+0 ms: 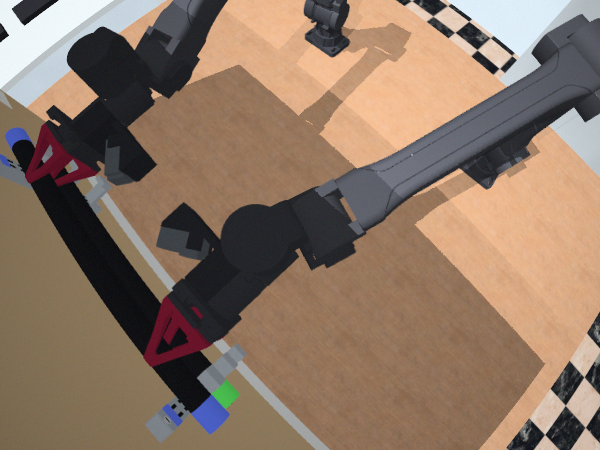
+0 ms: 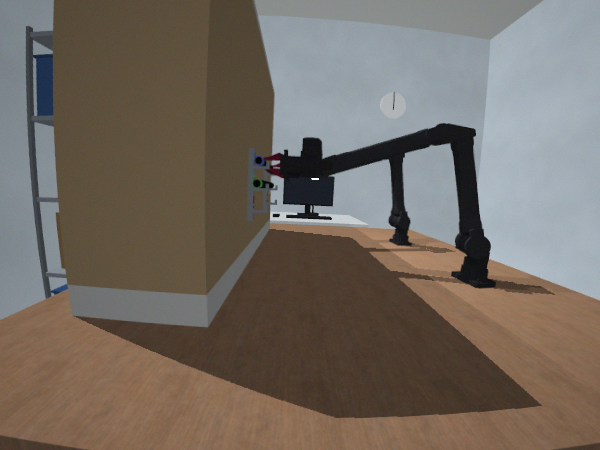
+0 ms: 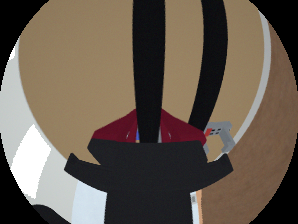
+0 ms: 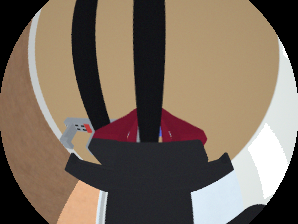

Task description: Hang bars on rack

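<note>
The blue-ended bar lies level at the top pair of rack arms, beside blue labels. Whether it rests on those arms is hard to tell. My left gripper is shut on it near its near end. My right gripper is shut on it near its far end. The green-ended bar lies lower, at the middle pair; its labels are hidden.
The rack upright is fixed to the tan wall. The lowest rack arms have red labels and carry no bar. A monitor stands on a white desk behind.
</note>
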{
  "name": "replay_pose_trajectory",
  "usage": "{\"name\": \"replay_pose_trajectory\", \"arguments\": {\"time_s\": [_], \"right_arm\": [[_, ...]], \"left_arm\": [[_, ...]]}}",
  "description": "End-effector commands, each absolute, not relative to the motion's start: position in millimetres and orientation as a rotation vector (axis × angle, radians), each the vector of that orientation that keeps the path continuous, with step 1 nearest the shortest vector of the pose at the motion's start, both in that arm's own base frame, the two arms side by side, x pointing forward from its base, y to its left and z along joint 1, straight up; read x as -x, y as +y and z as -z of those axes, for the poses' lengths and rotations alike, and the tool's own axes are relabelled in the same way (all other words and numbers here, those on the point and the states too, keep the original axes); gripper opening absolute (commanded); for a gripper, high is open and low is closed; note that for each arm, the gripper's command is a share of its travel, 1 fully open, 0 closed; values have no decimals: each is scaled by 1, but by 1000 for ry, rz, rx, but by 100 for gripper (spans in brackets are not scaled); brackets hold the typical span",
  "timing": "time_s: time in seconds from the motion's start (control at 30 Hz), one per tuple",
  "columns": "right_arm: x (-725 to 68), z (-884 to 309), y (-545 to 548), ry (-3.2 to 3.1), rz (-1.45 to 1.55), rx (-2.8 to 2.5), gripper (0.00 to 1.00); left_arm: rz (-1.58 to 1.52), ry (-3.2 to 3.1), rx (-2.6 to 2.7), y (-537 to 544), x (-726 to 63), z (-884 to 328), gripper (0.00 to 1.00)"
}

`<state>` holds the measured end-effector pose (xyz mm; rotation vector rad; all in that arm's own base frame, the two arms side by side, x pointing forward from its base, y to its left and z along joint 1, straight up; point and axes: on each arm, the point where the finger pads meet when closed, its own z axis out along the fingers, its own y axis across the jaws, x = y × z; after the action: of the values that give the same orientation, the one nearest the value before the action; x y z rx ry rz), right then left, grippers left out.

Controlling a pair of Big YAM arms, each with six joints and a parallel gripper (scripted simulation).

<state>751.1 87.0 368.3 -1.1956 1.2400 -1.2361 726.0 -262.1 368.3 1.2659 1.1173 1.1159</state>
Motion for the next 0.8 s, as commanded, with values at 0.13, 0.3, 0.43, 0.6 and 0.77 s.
{"name": "replay_pose_trajectory", "arguments": {"time_s": [0.13, 0.3, 0.43, 0.6, 0.77], "right_arm": [[-751, -388, 77, 1236, 1247, 1133, 30], [-751, -388, 77, 1236, 1247, 1133, 52], [-751, -388, 77, 1236, 1247, 1133, 64], [-751, -388, 77, 1236, 1247, 1133, 64], [-751, -387, 78, 1236, 1248, 1132, 64]], "left_arm": [[-1128, 1102, -1226, -259, -725, -391, 30], [-1128, 1102, -1226, -259, -725, -391, 52], [-1128, 1102, -1226, -259, -725, -391, 64], [-1127, 1101, -1226, -260, -725, -391, 64], [-1127, 1100, -1227, -260, -725, -391, 64]]}}
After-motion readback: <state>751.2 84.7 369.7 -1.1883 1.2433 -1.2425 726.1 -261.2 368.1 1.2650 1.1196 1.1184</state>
